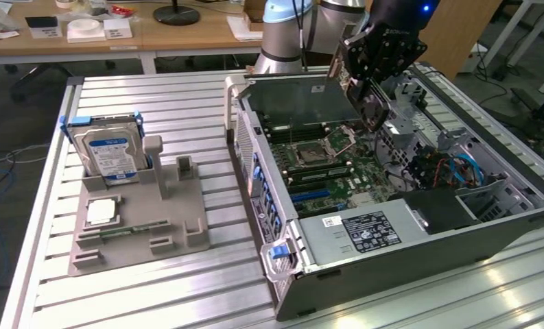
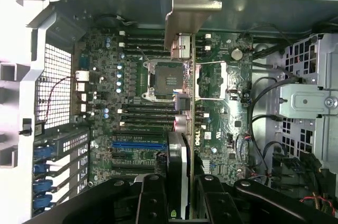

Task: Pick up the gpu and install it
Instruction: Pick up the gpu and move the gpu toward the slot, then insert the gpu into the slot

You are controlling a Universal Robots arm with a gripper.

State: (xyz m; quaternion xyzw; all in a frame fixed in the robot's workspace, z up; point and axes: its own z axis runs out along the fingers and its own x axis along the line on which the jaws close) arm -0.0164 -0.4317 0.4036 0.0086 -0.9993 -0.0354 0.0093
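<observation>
End effector [image 1: 369,83] clamped on the graphics card [image 1: 374,113], holding it just above the motherboard [image 2: 132,97] inside the open computer case [image 1: 391,267].

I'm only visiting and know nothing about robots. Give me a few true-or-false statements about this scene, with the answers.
1. The pincer grips the gpu over the open computer case. True.
2. The gpu is already plugged into the motherboard. False: it is held in the air above the board.
3. The hard drive stands upright in the grey holder. True.
4. The grey holder sits inside the computer case. False: it rests on the metal table, on the exterior view's left of the case.
</observation>
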